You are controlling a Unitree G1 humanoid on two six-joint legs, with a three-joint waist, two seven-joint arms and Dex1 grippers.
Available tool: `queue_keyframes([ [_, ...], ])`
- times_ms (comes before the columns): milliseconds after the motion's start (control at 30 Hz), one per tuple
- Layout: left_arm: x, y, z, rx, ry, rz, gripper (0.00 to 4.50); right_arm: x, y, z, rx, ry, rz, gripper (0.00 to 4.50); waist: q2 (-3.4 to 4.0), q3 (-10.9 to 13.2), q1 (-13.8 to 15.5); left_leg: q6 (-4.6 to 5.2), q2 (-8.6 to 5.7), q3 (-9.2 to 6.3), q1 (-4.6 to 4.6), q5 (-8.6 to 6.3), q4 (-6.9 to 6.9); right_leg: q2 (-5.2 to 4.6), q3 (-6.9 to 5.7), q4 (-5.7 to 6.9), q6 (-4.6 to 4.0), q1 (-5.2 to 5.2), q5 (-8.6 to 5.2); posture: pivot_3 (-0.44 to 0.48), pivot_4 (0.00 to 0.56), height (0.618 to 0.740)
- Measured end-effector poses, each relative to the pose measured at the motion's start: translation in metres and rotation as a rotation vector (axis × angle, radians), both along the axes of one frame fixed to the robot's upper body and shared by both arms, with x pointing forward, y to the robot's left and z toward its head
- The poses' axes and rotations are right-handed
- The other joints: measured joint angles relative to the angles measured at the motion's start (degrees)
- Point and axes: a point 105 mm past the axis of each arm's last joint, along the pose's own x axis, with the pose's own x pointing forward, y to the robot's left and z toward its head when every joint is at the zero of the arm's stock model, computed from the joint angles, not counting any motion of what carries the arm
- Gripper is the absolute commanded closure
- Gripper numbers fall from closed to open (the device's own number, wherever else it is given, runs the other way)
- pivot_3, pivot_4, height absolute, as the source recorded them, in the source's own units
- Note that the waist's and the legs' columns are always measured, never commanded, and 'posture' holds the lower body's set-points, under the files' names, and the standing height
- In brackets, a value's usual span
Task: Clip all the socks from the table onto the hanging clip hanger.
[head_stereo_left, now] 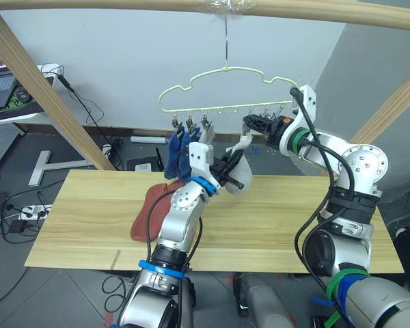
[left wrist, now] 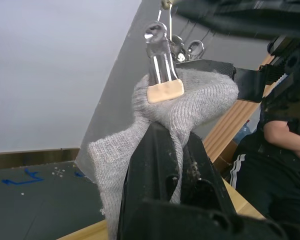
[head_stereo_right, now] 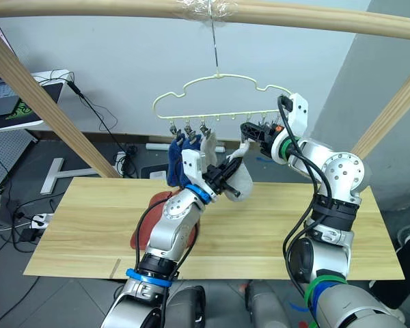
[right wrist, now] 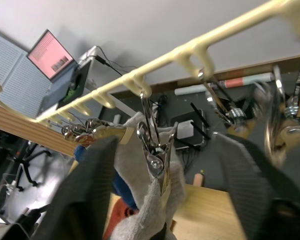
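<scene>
The pale-yellow clip hanger [head_stereo_left: 225, 85] hangs by its hook from the top pole. Two blue socks [head_stereo_left: 177, 153] hang from its left clips, with a pale sock [head_stereo_right: 208, 143] clipped beside them. My left gripper [head_stereo_left: 234, 175] is shut on a light grey sock [head_stereo_right: 238, 179], lifted up under the right-hand clips. In the left wrist view a clip [left wrist: 162, 70] pinches that sock's [left wrist: 190, 110] top edge. My right gripper [head_stereo_left: 250, 124] is open, its fingers [right wrist: 92, 185] standing either side of that clip [right wrist: 157, 165]. Rust-red socks [head_stereo_left: 149, 210] lie on the table [head_stereo_left: 294, 219] at the left.
Slanted wooden poles [head_stereo_left: 51, 102] of the frame stand at both sides, with a crossbar on top. Left of the table lie floor cables, a power strip [head_stereo_left: 33, 212] and a desk with a laptop [head_stereo_left: 0, 85]. A person in dark clothes [left wrist: 285, 150] is nearby.
</scene>
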Motion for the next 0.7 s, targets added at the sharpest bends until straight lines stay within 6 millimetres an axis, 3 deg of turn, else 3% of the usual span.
queue_keyframes([
  [167,0.002,0.000,0.000,0.000,0.008,-0.008,3.19,-0.017,-0.008,0.023,-0.068,-0.176,-0.010,0.00,0.00,0.0,-0.1,0.00,0.01,-0.02,-0.03,0.00,-0.03,0.02,0.01,-0.04,0.01,-0.02,-0.01,-0.099,0.240,0.740],
  [233,0.003,0.000,0.003,-0.025,0.024,-0.023,2.49,-0.024,-0.009,0.012,-0.109,-0.189,-0.008,0.00,0.00,0.0,-0.2,0.01,0.00,0.00,-0.03,-0.01,-0.03,0.04,0.02,-0.04,0.02,-0.02,-0.01,-0.099,0.240,0.740],
  [400,0.003,0.002,0.000,-0.033,0.067,-0.047,1.22,-0.032,-0.011,-0.001,-0.188,-0.244,-0.050,0.00,0.00,0.0,-0.3,0.00,-0.03,0.00,-0.02,-0.01,0.00,0.05,0.02,0.00,0.02,-0.03,-0.01,-0.098,0.241,0.740],
  [533,0.001,0.021,-0.008,0.012,0.103,-0.047,0.01,-0.037,-0.012,-0.019,-0.331,-0.339,-0.107,0.00,0.00,0.0,-0.6,0.00,-0.01,0.01,0.00,-0.01,-0.02,0.09,0.02,0.01,0.02,-0.06,-0.01,-0.086,0.243,0.740],
  [600,-0.002,0.034,-0.009,0.042,0.114,-0.033,0.01,-0.037,-0.012,-0.026,-0.335,-0.352,-0.152,0.00,0.00,0.0,-0.9,0.00,0.02,-0.01,0.02,0.00,-0.02,0.10,0.02,0.04,0.02,-0.05,-0.01,-0.086,0.243,0.740],
  [700,-0.007,0.044,-0.005,0.059,0.116,-0.043,0.00,-0.037,-0.008,-0.032,-0.282,-0.338,-0.203,0.60,0.00,0.0,-1.2,-0.01,0.07,-0.03,0.02,0.00,0.01,0.10,0.04,0.13,0.02,-0.07,-0.01,-0.073,0.248,0.740],
])
